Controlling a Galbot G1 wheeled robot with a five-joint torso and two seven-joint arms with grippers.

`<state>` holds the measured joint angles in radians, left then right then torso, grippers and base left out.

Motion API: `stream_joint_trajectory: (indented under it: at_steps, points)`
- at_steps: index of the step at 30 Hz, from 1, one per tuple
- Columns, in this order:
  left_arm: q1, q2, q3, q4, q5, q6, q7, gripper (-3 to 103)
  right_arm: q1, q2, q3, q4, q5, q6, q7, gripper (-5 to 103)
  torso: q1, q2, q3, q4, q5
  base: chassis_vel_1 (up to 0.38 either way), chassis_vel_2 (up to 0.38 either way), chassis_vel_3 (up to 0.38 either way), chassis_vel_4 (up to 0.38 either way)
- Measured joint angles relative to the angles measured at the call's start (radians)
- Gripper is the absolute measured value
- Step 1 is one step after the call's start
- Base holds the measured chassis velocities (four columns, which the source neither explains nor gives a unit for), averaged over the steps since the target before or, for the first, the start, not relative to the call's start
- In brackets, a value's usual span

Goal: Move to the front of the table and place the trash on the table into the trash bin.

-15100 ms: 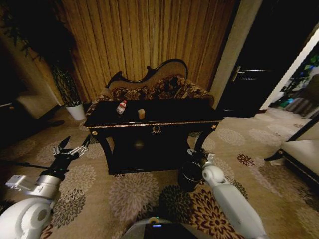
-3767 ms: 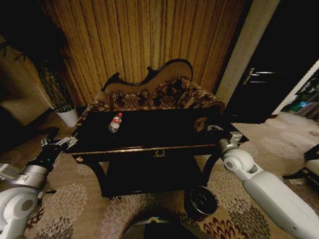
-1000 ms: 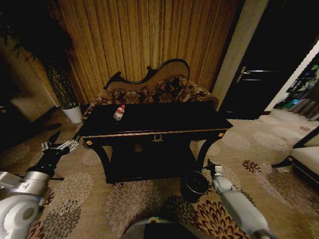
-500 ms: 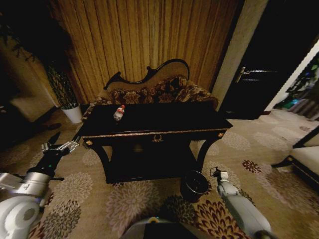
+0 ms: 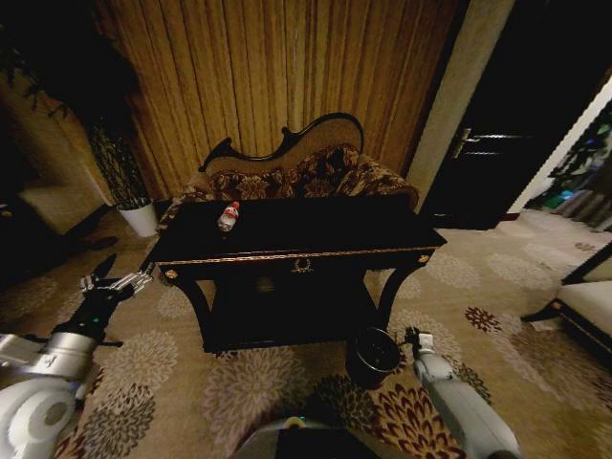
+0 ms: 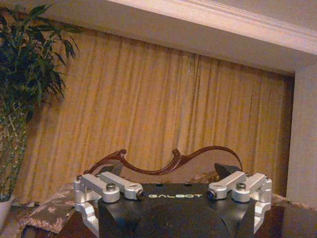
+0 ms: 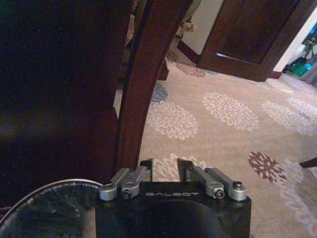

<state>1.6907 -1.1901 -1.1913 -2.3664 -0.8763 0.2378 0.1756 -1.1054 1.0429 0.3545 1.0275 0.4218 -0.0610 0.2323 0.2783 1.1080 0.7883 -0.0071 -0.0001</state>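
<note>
The glossy black table (image 5: 296, 256) stands straight ahead. On its far left corner lies a clear bottle (image 5: 228, 216) with a red cap and label, the trash in sight. The dark round trash bin (image 5: 371, 354) sits on the carpet by the table's front right leg. My right gripper (image 5: 413, 338) hangs low just right of the bin, its fingers close together with nothing between them. The right wrist view has that gripper (image 7: 166, 166) beside the bin's rim (image 7: 59, 182) and the table leg (image 7: 143, 84). My left gripper (image 5: 110, 285) is open, left of the table and apart from it.
A floral sofa (image 5: 296, 172) stands behind the table against the curtains. A white plant pot (image 5: 140, 216) is at the back left. A dark door (image 5: 488, 143) and a seat (image 5: 583, 306) lie to the right. Open patterned carpet (image 5: 249, 373) lies before the table.
The small box that my right gripper held over the table's right end is gone from view. In the last second that gripper sank slightly, staying to the right of the bin. Left arm unmoved.
</note>
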Motion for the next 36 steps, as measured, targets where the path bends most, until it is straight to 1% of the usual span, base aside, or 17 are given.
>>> stream_joint_trajectory:
  at_steps: [2, 5, 6, 7, 8, 10, 12, 13, 14, 15, 18, 20, 21, 22, 32, 36]
  points:
    - [0.0, -0.001, 0.001, 0.0, 0.0, -0.001, 0.0, 100, -0.002, 0.0, 0.001, 0.002, -0.001, 0.0, -0.001, 27, 0.0, 0.0, 0.0, 0.0, 0.0, 0.0, 0.0, 0.0, 0.0]
    - [-0.001, -0.005, 0.006, 0.0, 0.001, -0.001, 0.001, 100, -0.011, 0.0, 0.007, 0.01, -0.004, -0.003, -0.002, 44, 0.0, 0.0, 0.0, 0.0, 0.0, 0.0, 0.0, 0.0, 0.0]
    - [-0.001, -0.005, 0.006, 0.0, 0.001, -0.001, 0.001, 100, -0.011, 0.0, 0.007, 0.01, -0.004, -0.003, -0.002, 44, 0.0, 0.0, 0.0, 0.0, 0.0, 0.0, 0.0, 0.0, 0.0]
    - [-0.001, -0.006, 0.006, 0.0, 0.002, -0.002, 0.002, 100, -0.013, -0.001, 0.008, 0.013, -0.004, -0.005, -0.002, 50, 0.0, 0.0, 0.0, 0.0, 0.0001, 0.0, 0.0, 0.0, 0.0]
    - [-0.001, -0.006, 0.006, 0.0, 0.002, -0.002, 0.002, 100, -0.016, -0.001, 0.01, 0.017, -0.004, -0.008, -0.003, 50, 0.0, 0.0, 0.0, 0.0, 0.0001, 0.0, 0.0, 0.0, 0.0]
    - [-0.001, -0.005, 0.006, 0.0, 0.002, -0.002, 0.003, 100, -0.022, -0.002, 0.013, 0.027, -0.003, -0.017, -0.004, 61, 0.0, 0.0, 0.0, 0.0, 0.0001, 0.0, 0.0, 0.0, 0.0]
    - [-0.001, -0.005, 0.006, 0.0, 0.002, -0.002, 0.003, 100, -0.024, -0.002, 0.015, 0.032, -0.002, -0.02, -0.005, 61, 0.0, 0.0, 0.0, 0.0, 0.0001, 0.0, 0.0, 0.0, 0.0]
    - [-0.001, -0.005, 0.006, 0.0, 0.002, -0.002, 0.003, 100, -0.025, -0.002, 0.015, 0.034, -0.002, -0.021, -0.005, 71, 0.0, 0.0, 0.0, 0.0, 0.0, 0.0, 0.0, 0.0, 0.0]
    - [-0.001, -0.005, 0.005, 0.0, 0.002, -0.002, 0.004, 100, -0.026, -0.002, 0.015, 0.039, -0.002, -0.023, -0.006, 77, 0.0, 0.0, 0.0, 0.0, 0.0001, 0.0, 0.0, 0.0, 0.0]
    - [-0.001, -0.005, 0.005, 0.0, 0.002, -0.002, 0.004, 100, -0.026, -0.002, 0.015, 0.039, -0.002, -0.023, -0.006, 77, 0.0, 0.0, 0.0, 0.0, 0.0001, 0.0, 0.0, 0.0, 0.0]
    - [0.0, -0.005, 0.003, 0.0, 0.002, -0.003, 0.004, 100, -0.026, -0.002, 0.015, 0.047, -0.001, -0.028, -0.006, 93, 0.0, 0.0, 0.0, 0.0, 0.0001, 0.0, 0.0, 0.0, 0.0]
    - [0.0, -0.005, 0.003, 0.0, 0.002, -0.003, 0.004, 100, -0.026, -0.002, 0.015, 0.048, 0.0, -0.029, -0.006, 93, 0.0, 0.0, 0.0, 0.0, 0.0, 0.0, 0.0, 0.0, 0.0]
    - [0.001, -0.004, 0.002, 0.0, 0.002, -0.003, 0.004, 100, -0.027, -0.002, 0.015, 0.05, 0.0, -0.03, -0.007, 97, 0.0, 0.0, 0.0, 0.0, 0.0, 0.0, 0.0, 0.0, 0.0]
    - [0.001, -0.004, 0.001, 0.0, 0.002, -0.003, 0.005, 100, -0.027, -0.002, 0.015, 0.052, 0.001, -0.03, -0.008, 99, 0.0, 0.0, 0.0, 0.0, 0.0, 0.0, 0.0, 0.0, 0.0]
    - [0.003, -0.005, 0.001, 0.001, 0.002, -0.004, 0.008, 100, -0.039, 0.002, 0.025, 0.071, 0.007, -0.032, -0.028, 100, 0.0, 0.0, 0.0, 0.0, 0.0001, 0.0, 0.0, 0.0, 0.0]
    - [0.001, -0.006, 0.003, 0.004, 0.002, -0.005, 0.007, 100, -0.059, 0.0, 0.043, 0.138, 0.056, 0.0, -0.068, 100, 0.0, 0.0, 0.0, -0.0002, 0.0002, 0.0, 0.0, 0.0, 0.0]
